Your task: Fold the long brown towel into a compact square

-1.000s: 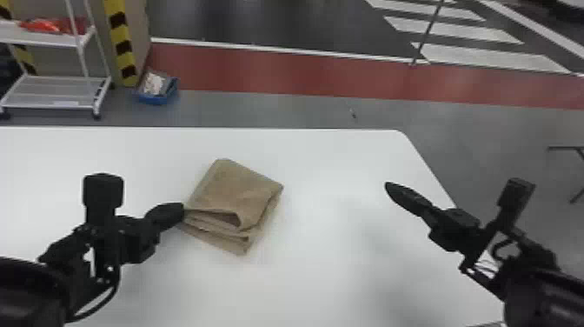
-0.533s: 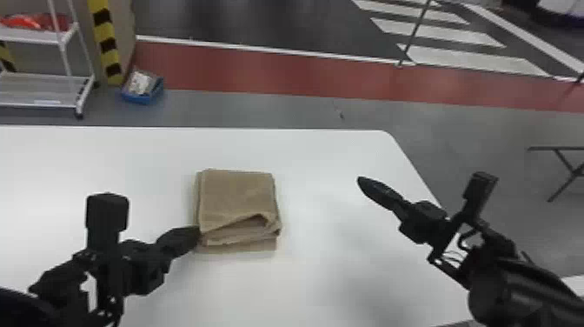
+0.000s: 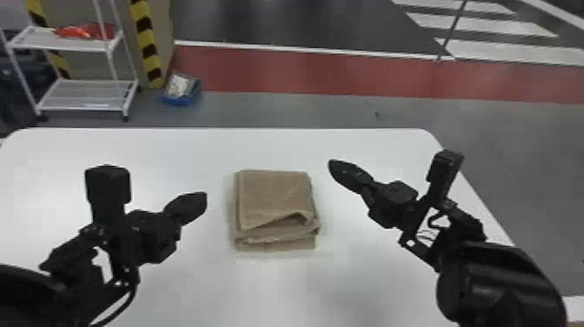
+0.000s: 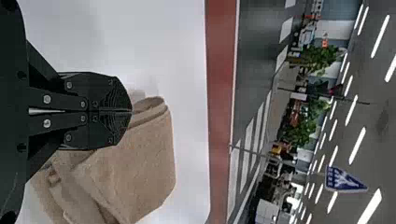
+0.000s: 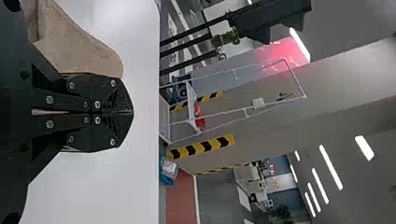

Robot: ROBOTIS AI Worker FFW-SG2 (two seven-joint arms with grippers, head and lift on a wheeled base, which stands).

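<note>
The brown towel (image 3: 273,200) lies folded into a layered, nearly square stack on the table, its front edge a little loose and wavy. In the head view my left gripper (image 3: 204,202) is just left of the towel, apart from it; my right gripper (image 3: 332,167) stands off the towel's far right corner. Seen from the left wrist, the left gripper (image 4: 130,112) has its fingers pressed together, with the towel (image 4: 135,163) beyond them. The right gripper (image 5: 130,112) is likewise shut with nothing between its fingertips, and part of the towel (image 5: 79,46) lies beside it.
The white table (image 3: 369,278) extends around the towel, with its far edge and rounded corners in view. On the floor beyond are a white shelf cart (image 3: 82,93) and a blue bin (image 3: 182,91) beside a striped post (image 3: 147,48).
The left gripper has come away from the towel's left side. The towel has turned from slanted to roughly square with the table. The right gripper is now nearer the towel; the head view has shifted.
</note>
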